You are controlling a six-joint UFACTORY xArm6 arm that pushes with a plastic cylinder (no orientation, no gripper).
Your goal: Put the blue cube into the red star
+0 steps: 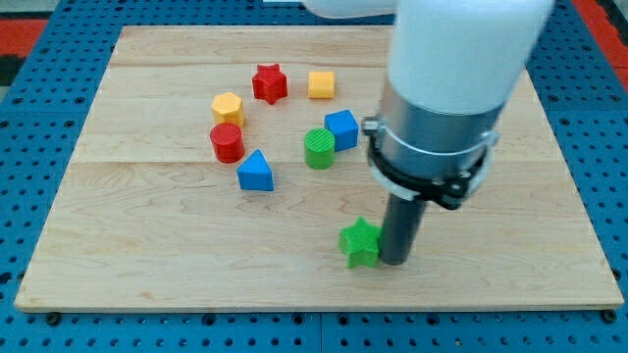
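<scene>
While my tip [393,261] rests low on the pale wooden surface [147,265], it sits just beside the small green plastic star-shaped block [361,242], which is on its view-left side and looks to be touching or almost touching the dark rod. As an end effector this rod has nothing to spread or press together, so it holds nothing and can only push. From my tip, the blue plastic cube [342,128] lies toward the view's top and slightly to the view's left, well apart, with the green plastic cylinder [318,149] just beside it on its view-left side. Farther up and left of my tip stands the red plastic star-shaped block [270,83], with the yellow plastic cube [321,84] near it on the view's right. Off to my tip's view-left are the blue plastic triangular block [256,172], the red plastic cylinder [227,143] and the yellow plastic hexagonal block [227,106]. I judge the main risk to be dragging the green star along as I leave. A push on the blue cube from its view-right side could also shove the green cylinder ahead, or an off-centre contact could spin the cube away from the red star.
</scene>
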